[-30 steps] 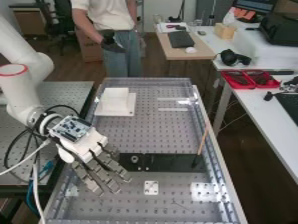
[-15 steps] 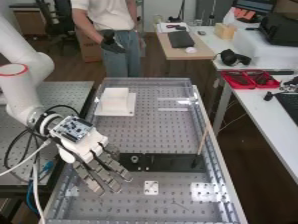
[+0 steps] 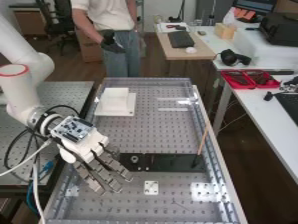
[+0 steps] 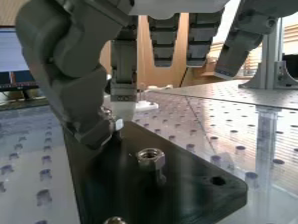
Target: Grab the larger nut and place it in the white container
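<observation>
Over the near left part of the clear-walled bench (image 3: 229, 192), the hand (image 3: 85, 146) hangs at a slant, palm down, its fingers running toward about five o'clock in the high view. They are wide and loosely straight — nothing is gripped between them that I can make out. In the wrist view the thumb (image 4: 72, 92) reaches down to a small metal piece (image 4: 118, 125) on the black plate (image 3: 166, 162); whether it touches, I cannot tell.

On that same plate is a hex nut (image 4: 151, 159), near the thumb but apart from it, and a round hole (image 4: 218, 181) close to a corner. Part of another metal piece (image 4: 114, 220) shows too; I cannot tell which piece is the larger nut.

Taking the hand as the centre of the clock in the high view, the plate lies at three. A little past it, at four, is a small white square piece (image 3: 151, 187). A thin rod (image 3: 202, 142) leans at between two and three, beside the plate's far end. Between twelve and one — well apart from the hand — stands the white container (image 3: 115, 100). Farther out, at two, red trays (image 3: 234, 80) sit on the side table (image 3: 266, 117).
</observation>
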Robot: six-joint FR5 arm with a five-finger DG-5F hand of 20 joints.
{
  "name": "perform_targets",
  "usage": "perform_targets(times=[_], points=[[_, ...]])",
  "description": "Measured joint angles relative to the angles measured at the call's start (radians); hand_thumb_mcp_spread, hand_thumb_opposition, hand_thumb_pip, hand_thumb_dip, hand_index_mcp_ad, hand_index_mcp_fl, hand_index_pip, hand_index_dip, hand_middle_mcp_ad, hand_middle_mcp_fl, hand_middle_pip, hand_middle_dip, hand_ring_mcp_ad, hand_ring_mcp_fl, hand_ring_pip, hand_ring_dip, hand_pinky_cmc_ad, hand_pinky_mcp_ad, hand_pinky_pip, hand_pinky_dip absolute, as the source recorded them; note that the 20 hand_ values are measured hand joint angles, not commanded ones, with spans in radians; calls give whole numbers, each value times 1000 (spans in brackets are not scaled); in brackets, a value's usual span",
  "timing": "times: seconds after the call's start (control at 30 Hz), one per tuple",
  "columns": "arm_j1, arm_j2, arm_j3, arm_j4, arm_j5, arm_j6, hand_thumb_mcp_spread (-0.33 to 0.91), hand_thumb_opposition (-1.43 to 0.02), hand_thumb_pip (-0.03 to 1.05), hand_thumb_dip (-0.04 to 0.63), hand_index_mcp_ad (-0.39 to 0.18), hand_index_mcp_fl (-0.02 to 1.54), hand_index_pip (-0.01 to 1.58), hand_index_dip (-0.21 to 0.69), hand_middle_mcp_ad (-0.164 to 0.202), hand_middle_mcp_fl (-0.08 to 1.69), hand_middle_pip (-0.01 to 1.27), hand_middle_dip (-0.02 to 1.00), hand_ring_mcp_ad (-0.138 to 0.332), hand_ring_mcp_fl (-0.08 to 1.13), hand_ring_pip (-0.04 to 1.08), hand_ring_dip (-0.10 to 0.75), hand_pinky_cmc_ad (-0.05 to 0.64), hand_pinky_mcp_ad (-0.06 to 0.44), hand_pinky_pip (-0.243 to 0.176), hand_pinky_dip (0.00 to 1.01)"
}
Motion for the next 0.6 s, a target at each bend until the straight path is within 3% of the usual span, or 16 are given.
perform_targets(times=[0.4,0.6], points=[[-2,-3,0,6,-3,-4,387,-871,674,220,-105,86,1553,204,91,10,126,173,164,0,161,47,312,244,-105,529],[0,-1,-8,37,-2,-12,384,-871,670,220,-101,201,1536,187,87,12,126,173,164,0,157,47,312,230,-105,529]])
